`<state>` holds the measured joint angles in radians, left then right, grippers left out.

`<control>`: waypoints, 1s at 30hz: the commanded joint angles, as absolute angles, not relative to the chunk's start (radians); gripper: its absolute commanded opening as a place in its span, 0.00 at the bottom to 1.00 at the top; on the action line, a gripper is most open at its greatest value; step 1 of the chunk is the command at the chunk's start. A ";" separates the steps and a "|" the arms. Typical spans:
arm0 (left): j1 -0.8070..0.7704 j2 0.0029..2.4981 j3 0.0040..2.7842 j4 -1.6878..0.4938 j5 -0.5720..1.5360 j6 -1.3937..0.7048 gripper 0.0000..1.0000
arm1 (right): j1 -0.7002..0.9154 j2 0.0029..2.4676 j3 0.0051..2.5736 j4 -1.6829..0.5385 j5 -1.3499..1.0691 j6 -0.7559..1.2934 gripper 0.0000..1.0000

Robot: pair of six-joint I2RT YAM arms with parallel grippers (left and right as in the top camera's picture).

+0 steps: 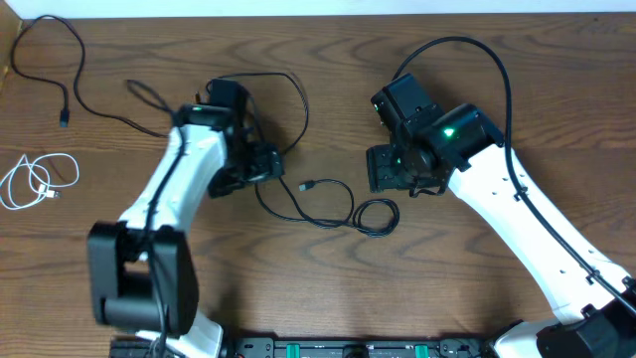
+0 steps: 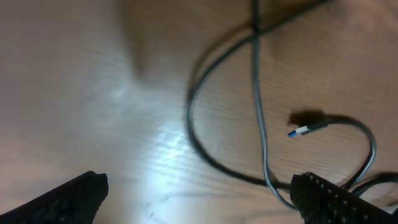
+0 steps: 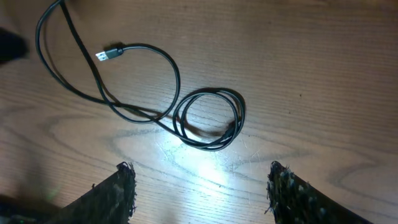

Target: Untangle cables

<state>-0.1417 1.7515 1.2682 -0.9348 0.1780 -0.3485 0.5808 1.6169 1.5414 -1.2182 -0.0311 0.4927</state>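
— At the left edge of the brown wood-grain counter (image 1: 328, 298), seen from overhead, what is cut off?
— The thin white cord (image 1: 38, 181), loosely coiled, reaches the frame's border. A thin black cord (image 1: 64, 117) snakes across the upper left corner, well apart from it. The long black cable (image 1: 310, 185) lies mid-counter, and part of it is hidden under the white left arm (image 1: 174, 184).
— And the left wrist view?
— It is blurred. The left pincer (image 2: 199, 199) stands wide apart and empty, its dark ribbed fingertips (image 2: 62, 199) clipped by the bottom edge. The middle cable crosses itself above them, ending in a blue-tipped metal plug (image 2: 306, 129).
— The right wrist view?
— Sharper. The right pincer (image 3: 202, 193) gapes and grips nothing. Beyond its rough black pads (image 3: 298, 199), the cable's small round coil (image 3: 239, 118) lies doubled on glossy wood.
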 commanded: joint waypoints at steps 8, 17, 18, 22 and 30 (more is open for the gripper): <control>-0.167 1.887 1.264 -0.841 0.169 -0.300 0.84 | 0.585 1.613 1.538 -1.265 -0.037 0.500 0.67; -0.167 1.981 1.264 -0.828 0.157 -0.300 0.54 | 0.585 1.613 1.538 -1.262 -0.037 0.500 0.69; -0.167 1.981 1.264 -0.826 0.156 -0.300 0.52 | 0.585 1.613 1.538 -1.262 -0.037 0.500 0.69; -0.167 1.980 1.266 -0.820 0.155 -0.299 0.21 | 0.585 1.613 1.538 -1.262 -0.037 0.500 0.70; -0.167 1.924 1.331 -0.969 0.207 -0.300 0.08 | 0.585 1.613 1.538 -1.247 -0.036 0.500 0.77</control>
